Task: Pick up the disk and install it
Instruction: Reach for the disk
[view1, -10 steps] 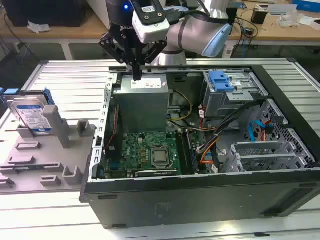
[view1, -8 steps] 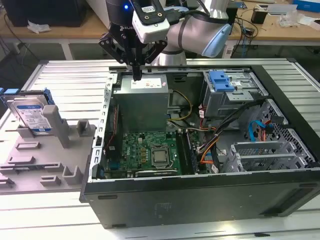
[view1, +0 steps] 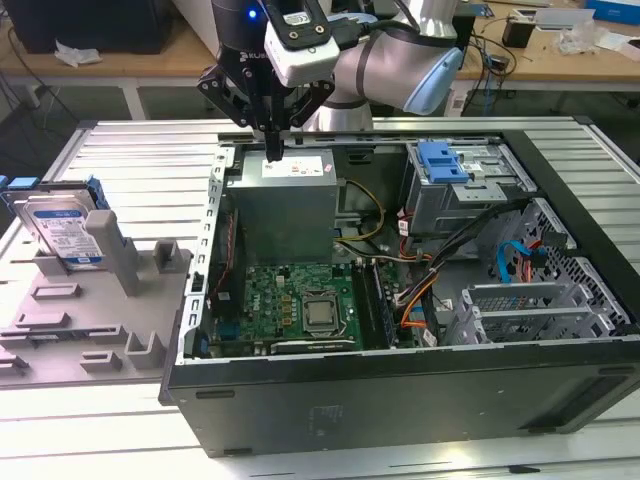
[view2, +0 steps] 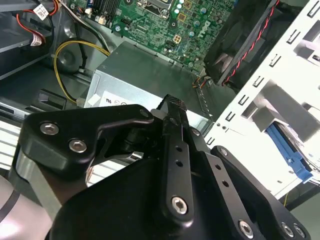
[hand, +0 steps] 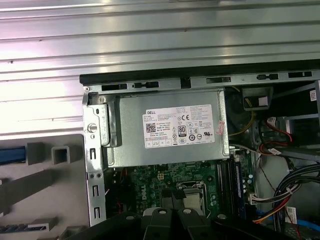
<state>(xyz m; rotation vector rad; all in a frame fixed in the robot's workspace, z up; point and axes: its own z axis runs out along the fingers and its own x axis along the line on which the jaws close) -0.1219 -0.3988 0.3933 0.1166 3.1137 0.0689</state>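
Observation:
The disk (view1: 60, 230) leans upright in a grey holder (view1: 120, 300) on the table at the exterior view's left, outside the open computer case. It is silver-grey with a blue-and-white label and blue rails. In the second wrist view its blue rail (view2: 290, 159) shows beside the white table slats. My gripper (view1: 272, 150) hangs over the rear edge of the case, just above the grey power-supply box (view1: 290, 205). It stands well to the right of the disk in the exterior view. Its fingers (view2: 174, 125) are shut together with nothing between them.
The open case (view1: 400, 400) lies on its side with the motherboard (view1: 300, 300) exposed. A grey drive cage with a blue bracket (view1: 445, 162) sits at its far right. Cables (view1: 450, 260) cross the middle. The ribbed metal table (view1: 140, 160) surrounds the case.

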